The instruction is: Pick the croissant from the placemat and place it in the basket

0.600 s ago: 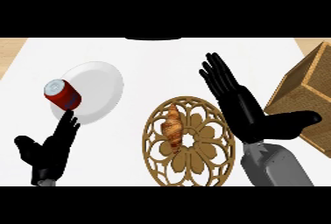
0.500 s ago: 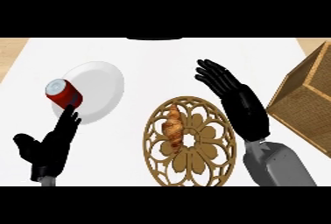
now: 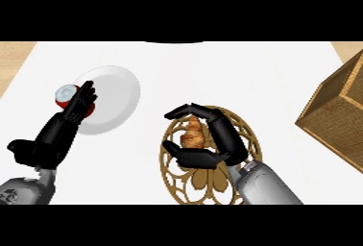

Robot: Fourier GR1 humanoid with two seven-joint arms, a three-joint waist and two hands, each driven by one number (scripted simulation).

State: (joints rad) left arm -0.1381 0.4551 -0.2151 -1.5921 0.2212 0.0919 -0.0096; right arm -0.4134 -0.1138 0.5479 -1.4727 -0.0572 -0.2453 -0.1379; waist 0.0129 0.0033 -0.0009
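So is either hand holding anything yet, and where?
The right hand curls around the golden croissant's middle, on the round wooden placemat. The left hand holds nothing.

Right hand (image 3: 212,139) moved from open, raised pose to curling over croissant (image 3: 193,136).

The white counter (image 3: 212,67) is lit evenly and brightly, without glare. Only faint, soft shading is cast beneath the plate (image 3: 117,96) and the wicker basket (image 3: 337,115). Edges are rendered crisply; no distortion is seen.
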